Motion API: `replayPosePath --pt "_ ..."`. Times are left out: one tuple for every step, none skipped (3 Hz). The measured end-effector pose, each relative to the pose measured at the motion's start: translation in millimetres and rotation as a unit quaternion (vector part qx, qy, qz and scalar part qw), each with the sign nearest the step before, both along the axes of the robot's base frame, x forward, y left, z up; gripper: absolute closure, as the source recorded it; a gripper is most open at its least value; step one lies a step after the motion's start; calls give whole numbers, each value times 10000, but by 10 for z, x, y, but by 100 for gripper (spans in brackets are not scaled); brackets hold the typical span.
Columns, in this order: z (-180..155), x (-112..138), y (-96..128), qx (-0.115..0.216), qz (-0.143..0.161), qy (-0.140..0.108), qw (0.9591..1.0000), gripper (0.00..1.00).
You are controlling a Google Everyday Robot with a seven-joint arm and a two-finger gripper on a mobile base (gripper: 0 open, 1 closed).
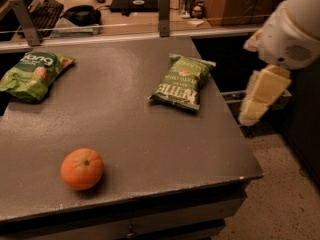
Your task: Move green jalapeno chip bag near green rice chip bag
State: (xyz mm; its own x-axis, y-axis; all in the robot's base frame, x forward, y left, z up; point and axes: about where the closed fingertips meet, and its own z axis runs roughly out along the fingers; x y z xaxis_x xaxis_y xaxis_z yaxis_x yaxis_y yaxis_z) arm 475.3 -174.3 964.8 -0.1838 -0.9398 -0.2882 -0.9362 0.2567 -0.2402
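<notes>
The green jalapeno chip bag [182, 82], dark olive with white block lettering, lies flat on the grey table [130, 129], toward its right side. The green rice chip bag [32, 74], bright light green with round tan crisps pictured, lies at the table's far left edge. The two bags are far apart. My gripper [261, 98], cream-coloured, hangs from the white arm [295, 26] off the table's right edge. It is to the right of the jalapeno bag and touches nothing.
An orange [82, 169] sits on the table near the front left. A rail with metal posts [164, 6] runs along the table's back edge, with a desk, keyboard and cans behind it. Speckled floor lies to the right.
</notes>
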Motion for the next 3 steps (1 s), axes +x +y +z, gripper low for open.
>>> replayPosePath --pt "-289 716 500 604 -184 -70 9980 0" --pt "-476 1119 700 975 -406 -29 9944 0" --pt "-744 1409 806 1333 -622 113 9891 0"
